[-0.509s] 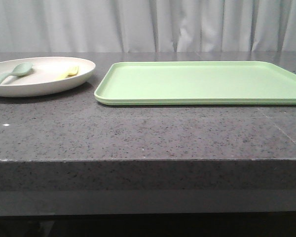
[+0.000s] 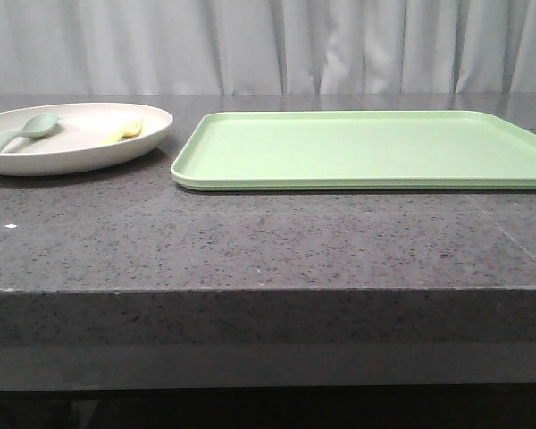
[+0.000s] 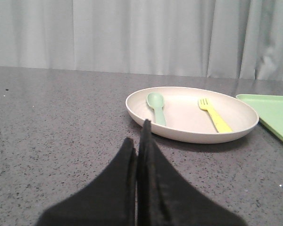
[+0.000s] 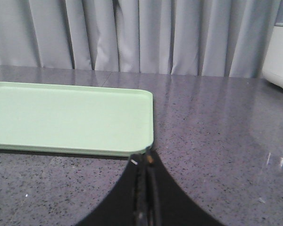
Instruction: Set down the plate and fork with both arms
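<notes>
The cream-white plate (image 2: 80,154) rests on the dark stone table at the far left, also seen in the left wrist view (image 3: 188,133). Inside it lies the small yellow fork (image 3: 215,115), visible from the front as a yellow patch (image 2: 125,130), beside a pale grey-green spoon (image 3: 157,106). My left gripper (image 3: 137,136) is shut and empty, a short way in front of the plate's rim. In the right wrist view my right gripper (image 4: 144,159) is also shut and empty, at the near corner of the tray. Neither gripper shows in the front view.
A flat light-green tray (image 2: 366,150) lies right of the plate; its corner shows in the right wrist view (image 4: 70,117). The table's front edge (image 2: 268,290) runs across the front view. Grey curtains hang behind. A white object (image 4: 279,61) stands at the far right.
</notes>
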